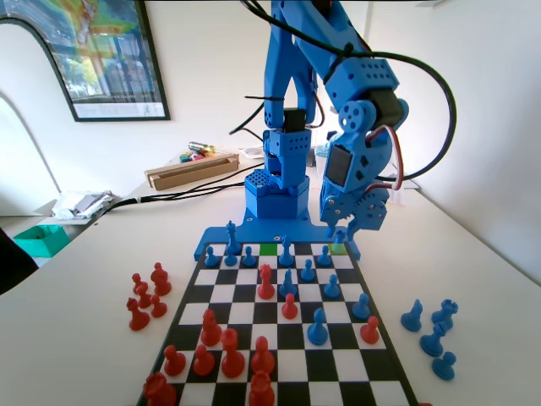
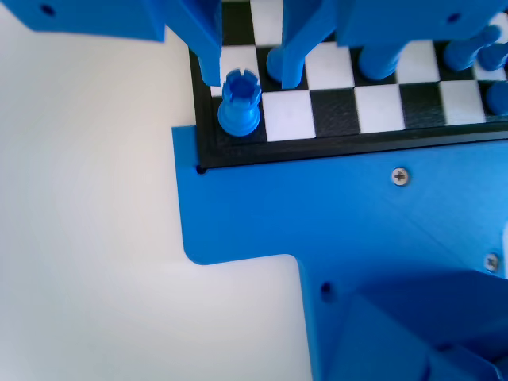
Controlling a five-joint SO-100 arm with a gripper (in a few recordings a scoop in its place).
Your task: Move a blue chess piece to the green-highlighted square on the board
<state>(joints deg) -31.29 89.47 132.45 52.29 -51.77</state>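
Blue pincer (image 2: 250, 75) hangs low with its jaws spread over the board (image 2: 333, 147) corner, straddling a crenellated blue piece (image 2: 239, 103), seemingly lined up to grasp it

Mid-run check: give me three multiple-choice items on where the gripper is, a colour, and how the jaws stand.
1. In the fixed view, the gripper hangs low over which part of the board?
A. far right corner
B. near left corner
C. centre

2. What colour are the pieces standing off the board at the left of the fixed view?
A. blue
B. red
C. green

3. In the wrist view, the jaws are:
A. open
B. shut on a red pawn
C. shut on nothing

Answers:
1. A: it sits by the yellow-green square.
2. B: the red pieces stand on the table.
3. A: a gap shows between them, with the notch-topped blue piece unpinched at it.
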